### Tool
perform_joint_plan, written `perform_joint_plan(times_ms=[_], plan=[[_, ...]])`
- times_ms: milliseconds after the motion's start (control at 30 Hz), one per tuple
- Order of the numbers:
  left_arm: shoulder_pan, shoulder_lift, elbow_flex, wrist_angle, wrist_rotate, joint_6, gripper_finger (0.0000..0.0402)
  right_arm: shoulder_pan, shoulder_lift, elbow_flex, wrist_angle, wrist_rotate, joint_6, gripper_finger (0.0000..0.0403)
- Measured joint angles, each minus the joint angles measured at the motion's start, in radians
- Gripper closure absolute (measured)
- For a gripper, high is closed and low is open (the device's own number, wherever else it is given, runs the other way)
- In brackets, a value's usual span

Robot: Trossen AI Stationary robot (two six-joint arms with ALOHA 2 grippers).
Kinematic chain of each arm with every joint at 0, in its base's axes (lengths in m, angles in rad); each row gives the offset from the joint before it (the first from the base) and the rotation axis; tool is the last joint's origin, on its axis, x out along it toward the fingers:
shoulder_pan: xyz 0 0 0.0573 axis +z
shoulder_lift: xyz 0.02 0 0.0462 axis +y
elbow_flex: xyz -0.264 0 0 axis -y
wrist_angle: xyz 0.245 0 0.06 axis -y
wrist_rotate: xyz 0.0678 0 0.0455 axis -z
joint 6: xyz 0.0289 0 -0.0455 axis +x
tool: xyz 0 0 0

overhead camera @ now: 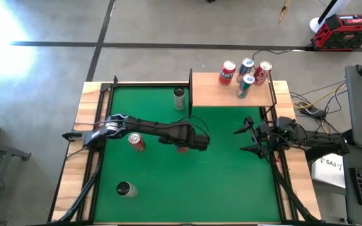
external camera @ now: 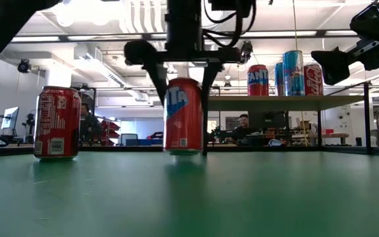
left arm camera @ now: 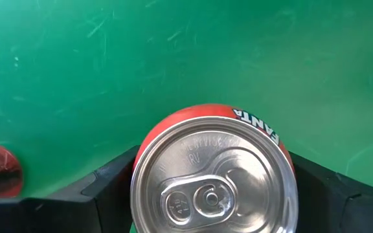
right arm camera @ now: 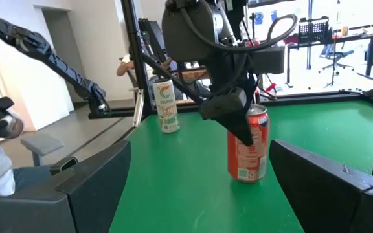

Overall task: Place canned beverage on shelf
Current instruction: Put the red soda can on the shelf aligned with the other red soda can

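Low view shows the Fanta can (external camera: 182, 116) upright just above the green mat (external camera: 189, 197), near the middle, with the left gripper (external camera: 181, 85) holding it, one finger on each side. Only part of its lettering reads here; the left wrist view looks straight down on its silver lid (left arm camera: 214, 178) and shows the name, with both dark fingers (left arm camera: 112, 184) pressed against its sides. So the left jaws are closed on the can, which is held slightly off the mat, well apart from the shelf (overhead camera: 231, 93).

From above, the arm hides almost all of that can; only a red sliver peeks out. The shelf sits at the far edge of the mat and carries four cans (overhead camera: 246, 75), labels too small to read there. A red can (overhead camera: 136, 142) stands just beside the left arm, a pale can (overhead camera: 179, 98) near the shelf, another (overhead camera: 125, 189) near the front.

The right gripper (overhead camera: 249, 139) waits at the right side of the mat, jaws wide, holding nothing.
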Motion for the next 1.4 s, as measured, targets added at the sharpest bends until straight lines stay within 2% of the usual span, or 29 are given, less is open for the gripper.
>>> perform_joint_plan(times_ms=[267, 400, 1300, 1400], plan=[[0.005, 0.153, 0.271, -0.097, -0.039, -0.039, 0.0113, 0.000, 0.000, 0.000, 0.000, 0.000, 0.000, 0.0044], [0.015, 0.147, 0.223, -0.033, -0.036, -0.052, 0.0113, 0.000, 0.000, 0.000, 0.000, 0.001, 0.000, 0.0044], [0.026, 0.147, 0.218, -0.062, -0.053, -0.097, 0.0113, 0.000, 0.001, 0.000, 0.000, 0.002, 0.000, 0.0044], [0.026, 0.147, 0.218, -0.063, -0.053, -0.095, 0.0101, 0.000, 0.001, 0.000, 0.000, 0.002, 0.000, 0.0044]])
